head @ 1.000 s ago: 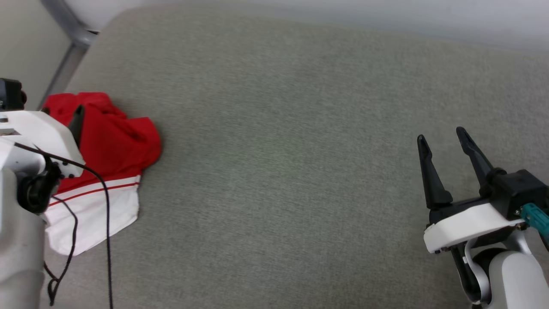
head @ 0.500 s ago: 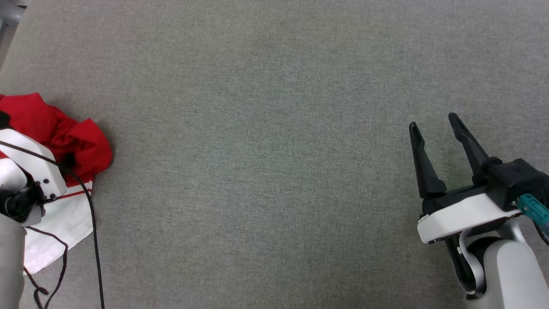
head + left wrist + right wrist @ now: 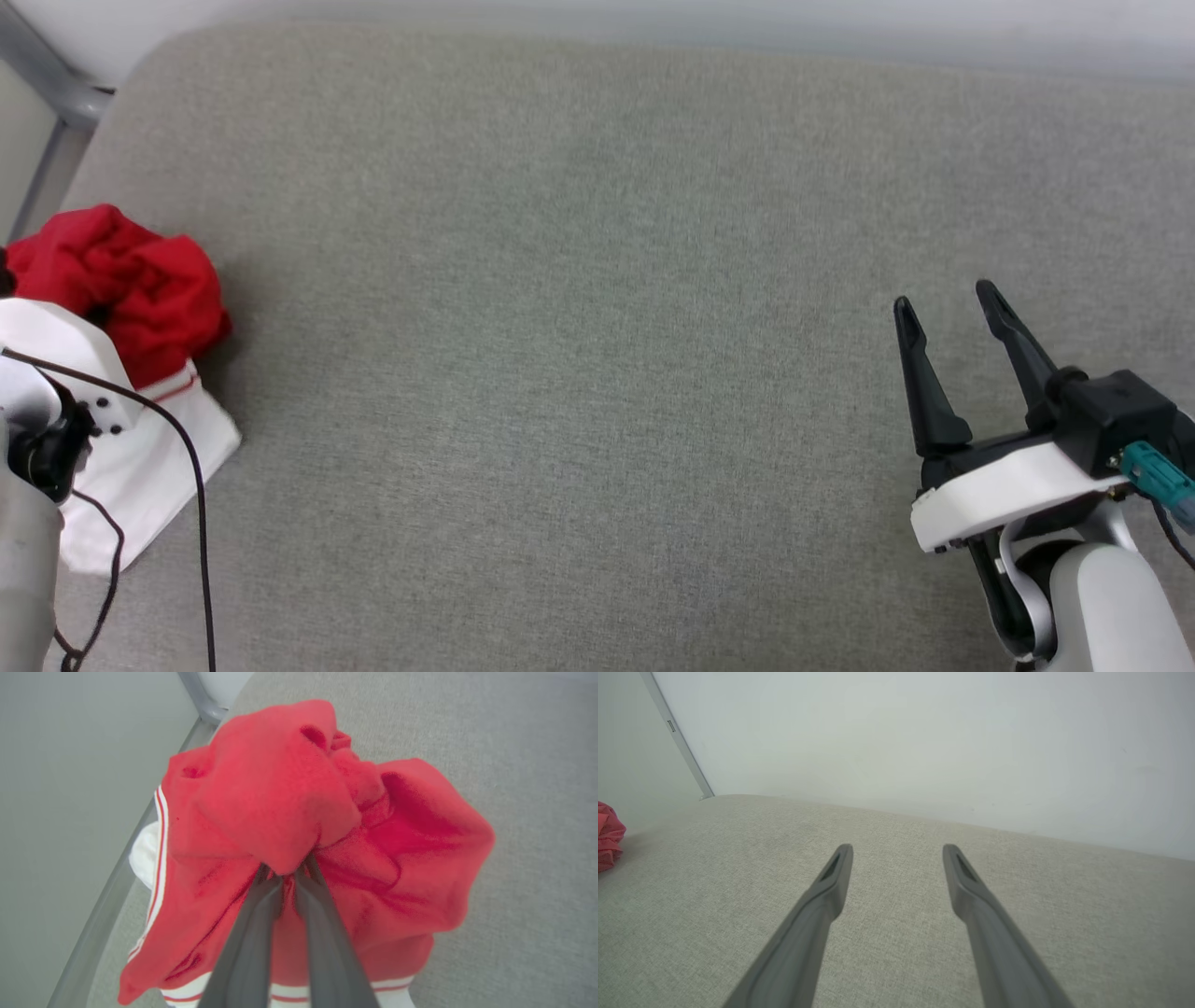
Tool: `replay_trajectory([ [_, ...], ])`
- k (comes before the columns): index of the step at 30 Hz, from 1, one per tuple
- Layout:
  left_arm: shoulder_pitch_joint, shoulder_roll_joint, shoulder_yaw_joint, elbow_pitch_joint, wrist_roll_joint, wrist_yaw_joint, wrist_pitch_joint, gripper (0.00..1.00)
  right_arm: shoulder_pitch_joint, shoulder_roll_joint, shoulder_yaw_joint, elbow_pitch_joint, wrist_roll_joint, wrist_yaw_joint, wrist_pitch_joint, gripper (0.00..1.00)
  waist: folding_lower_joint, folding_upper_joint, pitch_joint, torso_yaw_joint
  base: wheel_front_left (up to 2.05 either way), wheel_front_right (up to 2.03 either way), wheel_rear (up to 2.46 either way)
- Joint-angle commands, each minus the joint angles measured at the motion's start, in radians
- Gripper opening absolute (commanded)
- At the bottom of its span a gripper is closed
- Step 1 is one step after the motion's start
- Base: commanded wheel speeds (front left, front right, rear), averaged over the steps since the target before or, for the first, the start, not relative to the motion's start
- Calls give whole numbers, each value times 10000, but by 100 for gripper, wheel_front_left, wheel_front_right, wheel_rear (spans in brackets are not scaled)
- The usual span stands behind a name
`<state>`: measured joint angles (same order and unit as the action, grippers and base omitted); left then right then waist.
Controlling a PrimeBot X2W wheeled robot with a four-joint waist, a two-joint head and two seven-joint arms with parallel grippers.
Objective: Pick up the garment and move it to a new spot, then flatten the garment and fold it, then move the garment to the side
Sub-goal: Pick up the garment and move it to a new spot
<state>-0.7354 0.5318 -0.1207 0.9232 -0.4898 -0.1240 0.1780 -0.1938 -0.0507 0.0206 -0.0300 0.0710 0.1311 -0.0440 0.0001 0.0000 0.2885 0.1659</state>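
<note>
Left gripper fingers clenched on the garment; right gripper fingers spread apart

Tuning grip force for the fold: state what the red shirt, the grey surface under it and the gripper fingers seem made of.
Red shirt: thin soft knit, matte; it bunches into rounded folds.
Grey surface: woven upholstery-like cloth, matte; fine heathered weave shows.
Gripper fingers: probably moulded plastic, dark, dull sheen; exact material unclear.

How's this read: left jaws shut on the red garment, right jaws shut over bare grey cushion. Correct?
No, the right gripper has its jaws open, per the right wrist view. Rest holds: the left gripper is shut on the garment, the right over bare cushion.
</note>
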Motion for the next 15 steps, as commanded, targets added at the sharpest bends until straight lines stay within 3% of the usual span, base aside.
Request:
replay_trajectory([
  [1,-111,48,-34,-81,101,10,-279,0,135,7,-31,23,22,-7,-73,100,-1,0,-437,61,0,0,0],
  [8,-164,-54,-172,-304,569,289,-2738,0,752,7,-338,352,213,-7,-217,100,-1,0,-1671,27,0,0,0],
  [15,143,-645,-363,-813,636,591,-3551,0,1456,7,-656,487,374,-7,-195,100,-1,0,-2720,-245,0,0,0],
])
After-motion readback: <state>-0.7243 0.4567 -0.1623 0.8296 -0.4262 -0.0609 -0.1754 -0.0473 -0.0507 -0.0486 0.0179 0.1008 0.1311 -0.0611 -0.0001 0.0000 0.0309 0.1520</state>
